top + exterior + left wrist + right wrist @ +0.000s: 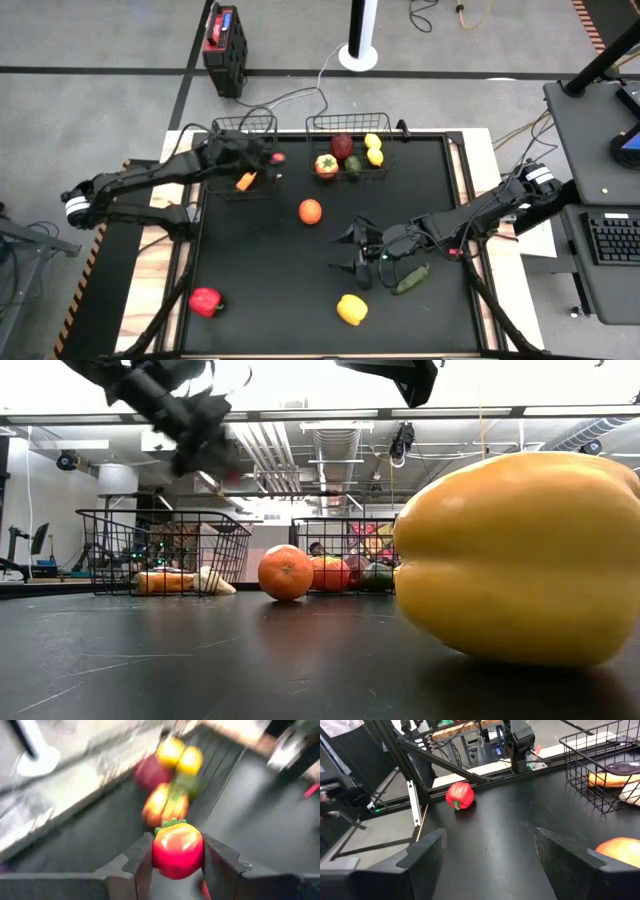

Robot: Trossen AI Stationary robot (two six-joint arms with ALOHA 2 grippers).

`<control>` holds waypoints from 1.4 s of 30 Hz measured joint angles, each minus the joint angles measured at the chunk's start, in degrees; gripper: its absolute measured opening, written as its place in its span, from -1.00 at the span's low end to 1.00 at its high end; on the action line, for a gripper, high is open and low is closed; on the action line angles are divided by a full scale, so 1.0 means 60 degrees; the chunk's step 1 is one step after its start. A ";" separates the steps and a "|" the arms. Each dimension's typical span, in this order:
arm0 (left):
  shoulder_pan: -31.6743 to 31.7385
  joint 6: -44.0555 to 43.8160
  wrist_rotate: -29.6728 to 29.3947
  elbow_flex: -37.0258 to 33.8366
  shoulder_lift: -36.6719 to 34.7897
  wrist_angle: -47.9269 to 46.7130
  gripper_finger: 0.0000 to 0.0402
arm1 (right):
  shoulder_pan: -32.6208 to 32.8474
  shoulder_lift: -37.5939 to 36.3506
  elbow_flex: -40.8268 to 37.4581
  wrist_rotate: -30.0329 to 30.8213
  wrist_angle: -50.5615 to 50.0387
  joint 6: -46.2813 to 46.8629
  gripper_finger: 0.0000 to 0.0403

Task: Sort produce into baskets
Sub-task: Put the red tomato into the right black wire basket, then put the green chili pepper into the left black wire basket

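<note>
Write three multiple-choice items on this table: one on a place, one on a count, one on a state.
1. Where is the yellow pepper?
A. In the narrower basket
B. Loose on the mat, far from both baskets
C. Between a hand's fingers

2. How many lemons lie in the wider basket?
A. None
B. Two
C. Five

3. What state is the left hand in?
A. Open and empty
B. Resting flat on the mat
C. Shut on a small red fruit

Key: 1 B, the high view shows it alone on bare mat. 2 B, two yellow fruits sit side by side there. 3 C, the left wrist view shows the fruit clamped between both fingers.
</note>
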 joint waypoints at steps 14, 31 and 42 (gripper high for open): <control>-0.0049 0.0893 0.0288 0.1795 0.3816 0.3778 -0.37 | 0.0004 -0.0158 -0.0004 -0.0018 -0.0412 -0.0013 0.45; 0.0005 0.1541 -0.0810 0.5210 0.6598 0.1240 0.09 | 0.0088 -0.0339 -0.0004 -0.0025 -0.0893 0.0102 0.54; -0.0973 0.1966 -0.0719 0.4306 0.4940 0.0993 0.25 | 0.0176 -0.0342 -0.0003 -0.0028 -0.0987 0.0194 0.51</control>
